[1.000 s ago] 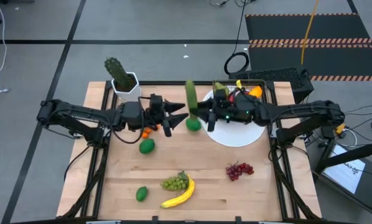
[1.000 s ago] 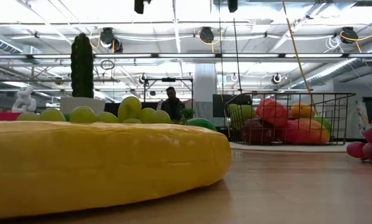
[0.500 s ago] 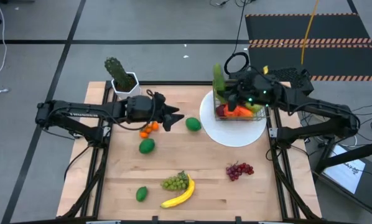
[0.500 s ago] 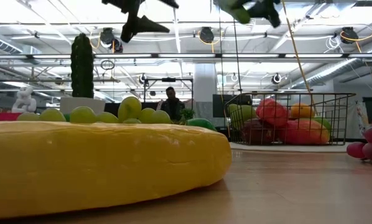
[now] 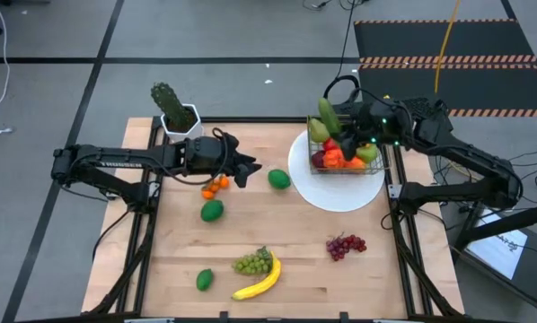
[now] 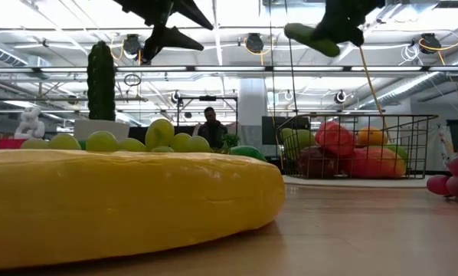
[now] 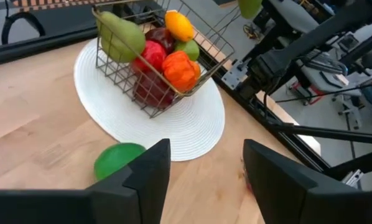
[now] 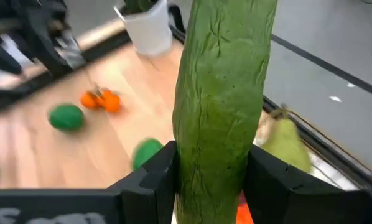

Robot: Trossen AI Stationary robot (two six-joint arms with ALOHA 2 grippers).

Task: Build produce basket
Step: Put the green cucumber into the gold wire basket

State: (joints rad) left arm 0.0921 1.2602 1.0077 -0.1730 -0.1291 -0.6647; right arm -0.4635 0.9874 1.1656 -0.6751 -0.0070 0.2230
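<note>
Your right pincer [image 8: 214, 180] is clamped on the cucumber [image 8: 223, 93], held above the basket [image 5: 345, 154] on the white plate [image 5: 340, 193]. Your left pincer [image 7: 204, 165] hangs with fingers apart over the counter [image 5: 286, 242], near a lime [image 5: 278, 178].

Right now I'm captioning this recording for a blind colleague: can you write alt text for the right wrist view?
The right gripper clamps a long, bumpy green toy cucumber upright. Behind it lie a wooden table with two green limes, small orange fruits, a white cactus pot and a yellow-green pear.
</note>
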